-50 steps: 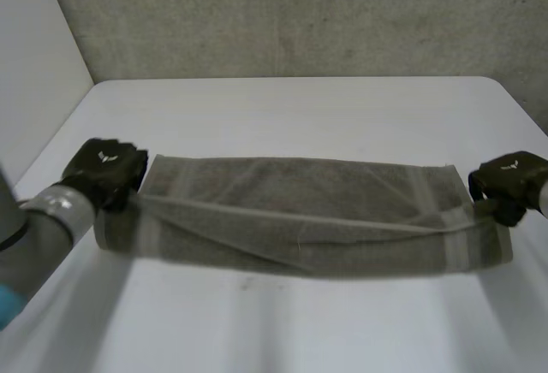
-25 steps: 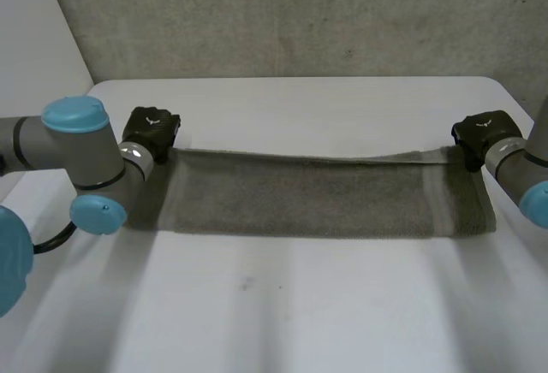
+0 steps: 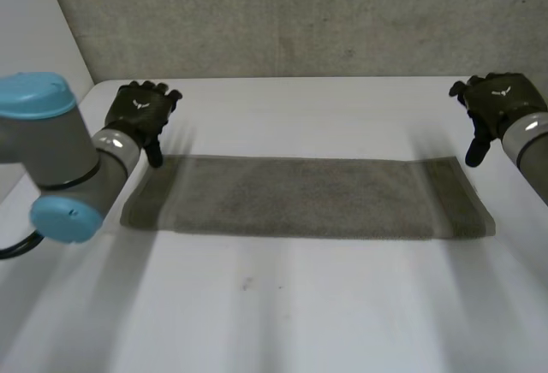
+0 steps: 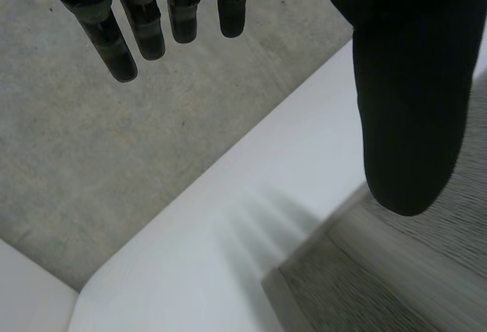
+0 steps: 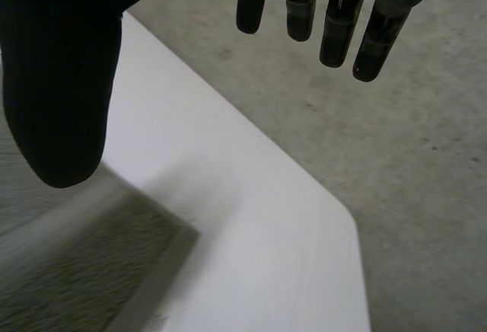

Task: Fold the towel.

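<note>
The grey-green towel [image 3: 308, 196] lies flat on the white table [image 3: 282, 304] as a long folded strip. My left hand [image 3: 141, 116] hovers just beyond the strip's far left corner, fingers straight and spread, holding nothing. My right hand [image 3: 495, 103] hangs above the far right corner, also spread and empty. In the left wrist view the fingers [image 4: 144, 23] and thumb stand apart above a towel corner [image 4: 365, 271]. The right wrist view has the fingers [image 5: 335, 16] straight and a towel corner [image 5: 99, 263] below the thumb.
A grey concrete wall [image 3: 291, 18] rises behind the table's far edge. Bare white tabletop stretches in front of the towel. The table's far right corner [image 5: 342, 218] lies near my right hand. My left arm [image 3: 51, 168] reaches over the table's left side.
Both hands carried the towel's near edge to the far edge, laid it down, then let go and lifted away with fingers spread. The towel now lies folded flat.
</note>
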Robot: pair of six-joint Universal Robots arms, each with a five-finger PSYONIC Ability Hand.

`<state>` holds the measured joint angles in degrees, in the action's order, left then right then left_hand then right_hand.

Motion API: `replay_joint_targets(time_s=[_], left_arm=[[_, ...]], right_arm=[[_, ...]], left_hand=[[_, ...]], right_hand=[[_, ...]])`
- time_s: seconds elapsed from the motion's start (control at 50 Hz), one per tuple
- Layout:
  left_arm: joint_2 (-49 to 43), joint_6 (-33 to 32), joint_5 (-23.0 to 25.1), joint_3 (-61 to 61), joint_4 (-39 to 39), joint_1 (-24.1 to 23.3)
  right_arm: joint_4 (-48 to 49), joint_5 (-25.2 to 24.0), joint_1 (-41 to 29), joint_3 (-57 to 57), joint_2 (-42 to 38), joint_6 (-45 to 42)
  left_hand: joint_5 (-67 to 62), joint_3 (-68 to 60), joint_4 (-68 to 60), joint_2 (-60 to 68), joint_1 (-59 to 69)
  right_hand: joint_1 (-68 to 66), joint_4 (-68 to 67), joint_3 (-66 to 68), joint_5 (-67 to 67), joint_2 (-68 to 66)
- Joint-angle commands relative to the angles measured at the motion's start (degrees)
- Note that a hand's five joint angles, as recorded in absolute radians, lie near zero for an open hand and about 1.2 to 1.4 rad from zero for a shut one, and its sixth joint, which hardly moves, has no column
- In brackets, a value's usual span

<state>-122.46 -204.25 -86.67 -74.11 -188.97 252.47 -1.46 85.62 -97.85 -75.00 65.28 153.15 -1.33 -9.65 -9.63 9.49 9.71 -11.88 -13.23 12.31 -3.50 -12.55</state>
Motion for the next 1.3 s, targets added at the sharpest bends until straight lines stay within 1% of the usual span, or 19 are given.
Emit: replay_joint_targets(time_s=[0.02,0.08,0.12,0.14,0.22,0.34,0.38,0.44,0.62,0.74,0.8,0.84,0.86,0.88,0.9,0.92,0.94,1.12,1.3], left_arm=[[9.86,0.08,0.01,-15.86,-3.05,0.21],[12.15,0.08,0.01,-20.71,-6.3,0.04],[13.04,0.43,0.01,-23.01,-8.25,-0.05],[13.82,1.04,0.01,-24.66,-9.91,-0.05],[14.88,4.28,-0.08,-27.58,-13.43,-0.49],[15.32,7.64,0.01,-28.72,-14.14,-0.76],[15.67,8.51,0.09,-29.08,-14.14,-0.67],[15.76,8.6,0.09,-29.16,-14.14,-0.67],[15.76,8.6,0.09,-29.6,-14.23,-0.67],[15.76,8.6,0.09,-29.69,-14.23,-0.58],[15.76,8.6,0.09,-29.69,-14.23,-0.67],[15.76,8.6,0.09,-29.78,-14.14,-0.67],[15.76,8.6,0.09,-29.87,-14.23,-0.67],[15.76,8.6,0.09,-29.87,-14.23,-0.67],[15.76,8.6,0.09,-29.87,-14.23,-0.67],[15.76,8.6,0.09,-29.87,-14.23,-0.67],[15.76,8.6,0.09,-29.87,-14.23,-0.67],[15.76,8.6,0.09,-29.95,-14.23,-0.67],[15.76,8.6,0.09,-30.48,-14.23,-0.49]], right_arm=[[1.02,-5.54,0.9,-14.98,5.91,-0.48],[1.28,-6.08,1.96,-17.11,6.71,-0.48],[3.47,-7.65,4.24,-21.57,7.93,-0.57],[3.48,-7.66,4.24,-21.59,7.94,-0.57],[6.63,-8.97,5.65,-25.45,8.02,-0.74],[10.6,-9.33,7.15,-28.98,7.58,-1.8],[13.4,-10.55,7.32,-30.73,6.8,-3.46],[15.25,-11.78,7.41,-31.52,5.13,-5.65],[15.87,-11.88,8.2,-31.26,1.78,-7.07],[17.37,-11.97,8.64,-30.82,0.55,-7.07],[19.12,-12.05,8.82,-30.73,-0.06,-7.07],[20.26,-12.05,8.99,-30.47,-0.5,-7.07],[20.27,-12.05,8.99,-30.47,-0.5,-7.07],[20.62,-12.05,9.17,-30.38,-0.59,-7.07],[20.62,-12.05,9.17,-30.38,-0.59,-7.07],[20.88,-12.05,9.51,-30.21,-0.85,-7.07],[20.88,-11.97,9.78,-30.12,-0.85,-7.07],[20.71,-11.44,10.66,-28.89,-2.52,-7.86],[14.47,-10.65,19.98,-24.58,-1.82,-11.29]], left_hand=[[1.33,-0.35,-0.37,0.51,0.29],[1.33,-0.35,-0.37,0.51,0.29],[1.33,-0.35,-0.37,0.51,0.29],[1.33,-0.35,-0.37,0.51,0.29],[1.12,-0.56,-0.59,0.72,0.51],[1.12,-0.56,-0.59,0.72,0.51],[1.12,-0.56,-0.59,0.72,0.51],[1.29,-0.4,-0.42,0.55,0.34],[1.29,-0.4,-0.42,0.55,0.34],[1.33,-0.35,-0.37,0.51,0.29],[1.33,-0.35,-0.37,0.51,0.29],[1.33,-0.35,-0.37,0.51,0.29],[1.33,-0.35,-0.37,0.51,0.29],[1.33,-0.35,-0.37,0.51,0.29],[1.33,-0.35,-0.37,0.51,0.29],[1.33,-0.35,-0.37,0.51,0.29],[1.33,-0.35,-0.37,0.51,0.29],[1.33,-0.35,-0.37,0.51,0.29],[1.33,-0.35,-0.37,0.51,0.29]], right_hand=[[1.88,3.23,-2.31,3.5,2.55],[1.88,3.23,-2.31,3.5,2.55],[-10.91,-9.56,10.49,-9.3,-10.25],[-10.99,-9.64,10.56,-9.37,-10.32],[-21.91,-20.56,21.48,-20.29,-21.24],[-22.09,-20.74,21.66,-20.47,-21.42],[-23.76,-22.41,23.33,-22.14,-23.09],[-26.29,-24.94,25.87,-24.68,-25.63],[-26.63,-25.28,26.21,-25.01,-25.96],[-35.72,-34.37,35.29,-34.1,-35.05],[-41.6,-40.25,41.18,-39.98,-40.93],[-49.13,-47.77,48.7,-47.51,-48.46],[-49.17,-47.82,48.75,-47.55,-48.5],[-55.83,-54.48,55.41,-54.22,-55.17],[-55.9,-54.55,55.47,-54.28,-55.23],[-64.73,-63.38,64.3,-63.11,-64.06],[-68.09,-66.74,67.66,-66.47,-67.42],[-68.12,-66.77,67.69,-66.5,-67.45],[-68.12,-66.77,67.69,-66.5,-67.45]])
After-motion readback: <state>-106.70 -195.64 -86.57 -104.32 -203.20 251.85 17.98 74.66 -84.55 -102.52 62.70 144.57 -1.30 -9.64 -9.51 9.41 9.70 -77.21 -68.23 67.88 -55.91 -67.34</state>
